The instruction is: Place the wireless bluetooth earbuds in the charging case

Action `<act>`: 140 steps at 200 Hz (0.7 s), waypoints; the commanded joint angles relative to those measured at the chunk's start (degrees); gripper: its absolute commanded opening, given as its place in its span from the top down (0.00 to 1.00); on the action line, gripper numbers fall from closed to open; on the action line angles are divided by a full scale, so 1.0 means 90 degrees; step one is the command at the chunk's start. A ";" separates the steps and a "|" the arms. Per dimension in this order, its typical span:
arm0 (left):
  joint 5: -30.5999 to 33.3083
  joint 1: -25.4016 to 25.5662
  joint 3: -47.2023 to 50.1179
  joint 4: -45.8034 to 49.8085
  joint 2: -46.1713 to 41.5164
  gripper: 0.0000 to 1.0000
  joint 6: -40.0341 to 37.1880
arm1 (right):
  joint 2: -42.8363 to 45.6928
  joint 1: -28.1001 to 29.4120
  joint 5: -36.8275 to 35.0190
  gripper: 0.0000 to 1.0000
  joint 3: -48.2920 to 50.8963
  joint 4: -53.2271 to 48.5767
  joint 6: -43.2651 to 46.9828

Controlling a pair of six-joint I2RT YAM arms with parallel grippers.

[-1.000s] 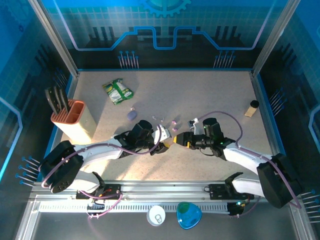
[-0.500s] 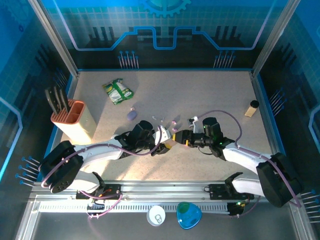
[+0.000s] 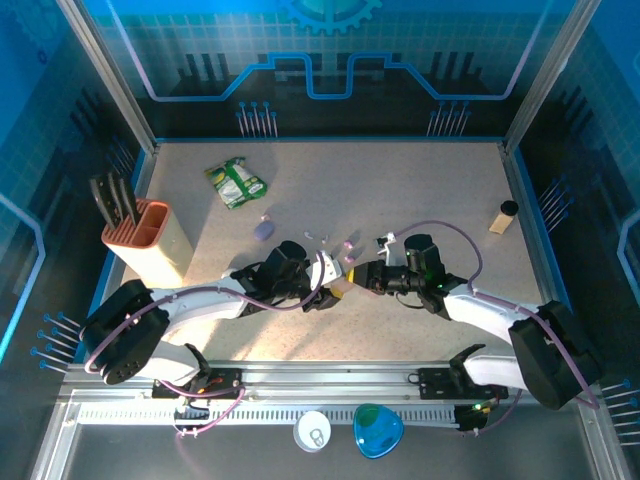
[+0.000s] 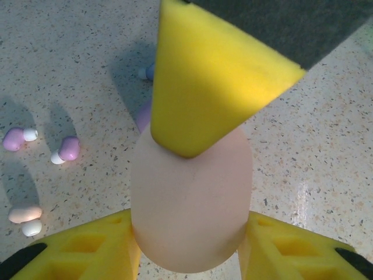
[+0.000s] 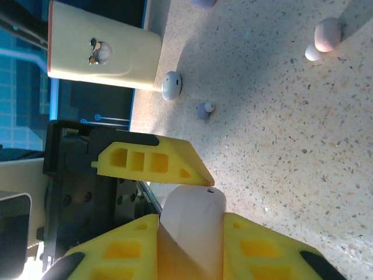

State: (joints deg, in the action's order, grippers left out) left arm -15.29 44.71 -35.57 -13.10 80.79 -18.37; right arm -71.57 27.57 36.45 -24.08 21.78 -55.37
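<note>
**Top external.** Both arms reach to the middle of the tabletop. The left fingers and right fingers meet tip to tip. What sits between them is too small to make out here. Loose earbuds lie on the tabletop just beyond the tips. A purple case lies farther left and a green packet toward the far left. A knife block stands at the left edge.

**Left wrist.** The pink case sits between the left fingers. Both touch its flanks, so it is held. One of the right fingers bears on its far end. Left of it, on the tabletop and apart from the case, are two lavender earbuds and a pinkish one (a small white bit lies just beside it).

**Right wrist.** The right fingers stand narrow, closed on the same pink case, with a pad against each side. One of the left fingers crosses just above it. Beyond lie a lavender earbud and a white rounded piece (case or bud, I cannot tell), with the knife block behind. A pinkish earbud lies well apart, upper right.
</note>
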 commanded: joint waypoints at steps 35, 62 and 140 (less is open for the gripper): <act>0.0196 0.0030 0.0243 -0.1847 -0.0327 0.22 0.0401 | 0.0568 -0.0225 0.0071 0.80 -0.0426 -0.0015 -0.0446; 0.0435 0.0025 0.0583 -0.3226 -0.0405 0.07 0.0738 | 0.0906 -0.0457 -0.0206 0.80 -0.0405 0.0097 -0.0979; 0.0273 -0.0105 0.0899 -0.6441 0.0447 0.01 0.1879 | 0.1819 -0.1123 -0.0069 0.81 -0.0599 0.0268 -0.2425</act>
State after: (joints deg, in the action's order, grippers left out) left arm -10.37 44.40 -28.34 -56.84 81.12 -6.00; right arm -57.93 18.92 34.96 -27.77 21.78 -70.83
